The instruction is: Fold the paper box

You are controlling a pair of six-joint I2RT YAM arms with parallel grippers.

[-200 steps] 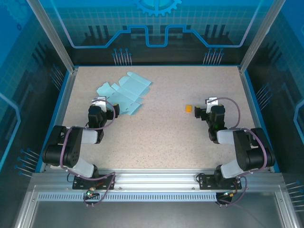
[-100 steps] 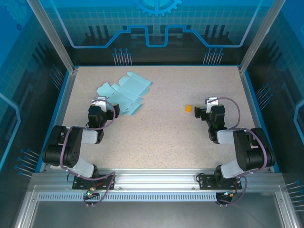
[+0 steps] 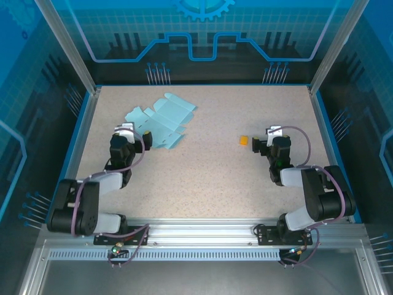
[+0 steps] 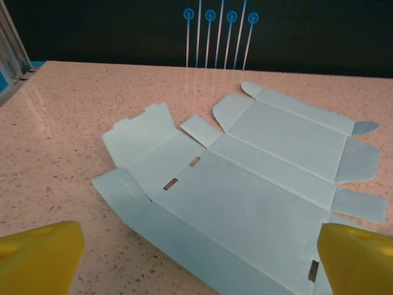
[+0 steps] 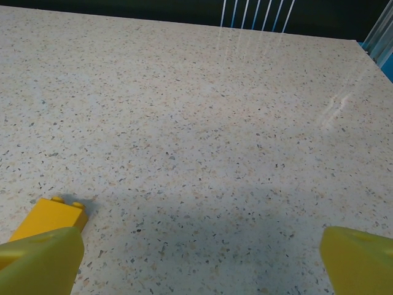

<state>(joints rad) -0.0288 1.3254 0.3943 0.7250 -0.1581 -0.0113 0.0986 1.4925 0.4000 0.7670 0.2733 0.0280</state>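
Pale light-blue thin card paper box (image 4: 245, 184), a flat die-cut sheet, lies on the speckled worktop (image 4: 55, 123) just ahead of the left claw (image 4: 199, 258), whose jaws stand wide apart and empty. Right claw (image 5: 199, 258) likewise spread, empty. Card likely light, flimsy, easily creased; pinch the flap nearest the claw.

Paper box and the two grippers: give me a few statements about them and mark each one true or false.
The paper box lies flat and unfolded on the table. True.
The left gripper is shut on the paper box. False: it is open, gripping nothing.
The orange block sits on the paper box. False: it lies on bare table beside the right gripper, apart from the paper box.
The right gripper is open. True.
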